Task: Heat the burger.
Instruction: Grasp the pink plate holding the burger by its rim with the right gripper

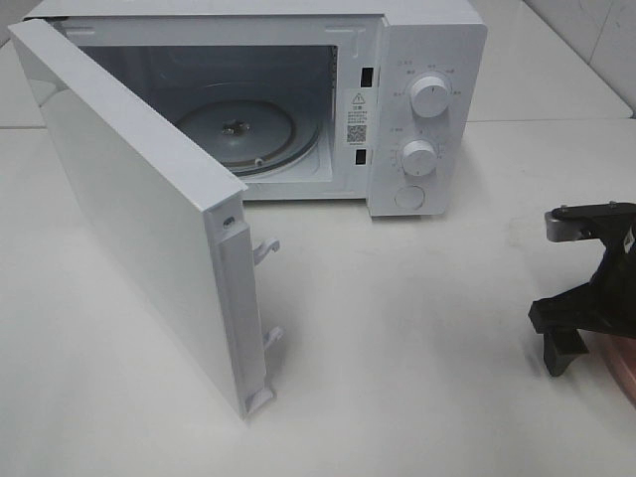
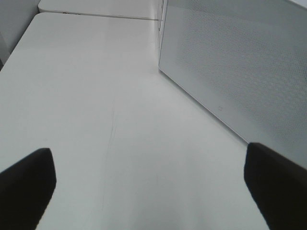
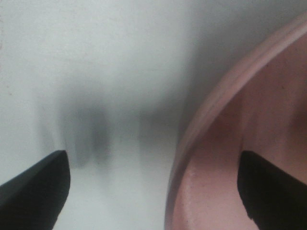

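The burger is out of view in every frame. My right gripper hangs low at the table's right edge, over the rim of a pink plate. In the right wrist view my right gripper is open, and the plate's rim runs between its two dark fingertips without touching either. My left gripper is open over bare table with nothing between its fingers. It does not show in the exterior high view.
A white microwave stands at the back with its door swung wide open toward the front left. Inside lies the glass turntable. The door's outer face rises close beside my left gripper. White table stretches in front.
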### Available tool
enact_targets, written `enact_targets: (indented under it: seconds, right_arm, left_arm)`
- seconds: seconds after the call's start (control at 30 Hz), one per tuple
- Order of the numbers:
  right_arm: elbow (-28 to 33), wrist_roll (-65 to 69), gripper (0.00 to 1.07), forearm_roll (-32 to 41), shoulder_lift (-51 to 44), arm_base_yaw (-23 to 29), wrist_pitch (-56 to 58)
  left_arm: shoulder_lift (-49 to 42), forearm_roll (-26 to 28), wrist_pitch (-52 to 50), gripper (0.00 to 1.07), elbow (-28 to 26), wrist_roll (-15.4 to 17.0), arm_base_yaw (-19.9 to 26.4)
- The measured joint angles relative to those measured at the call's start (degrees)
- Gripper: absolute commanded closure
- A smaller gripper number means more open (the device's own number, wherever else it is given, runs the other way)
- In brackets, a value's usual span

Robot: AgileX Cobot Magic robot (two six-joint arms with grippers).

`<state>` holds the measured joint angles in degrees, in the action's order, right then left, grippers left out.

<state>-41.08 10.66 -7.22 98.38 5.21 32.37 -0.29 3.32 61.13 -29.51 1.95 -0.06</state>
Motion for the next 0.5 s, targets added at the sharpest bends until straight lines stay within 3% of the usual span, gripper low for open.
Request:
enact_targets:
  seconds: [0.37,0.5]
  right_arm:
    - [-0.06,0.17,0.29,-0.34,2.18,0.0,-1.43]
    - [-0.06,1.49,0.43,-1.66,2.29,0.0,-1.38]
  left_arm:
    - [0.0,0.0,0.0,0.06,0.0,0.0,0.0]
    - [0.0,0.0,0.0,0.06,0.0,0.0,0.0]
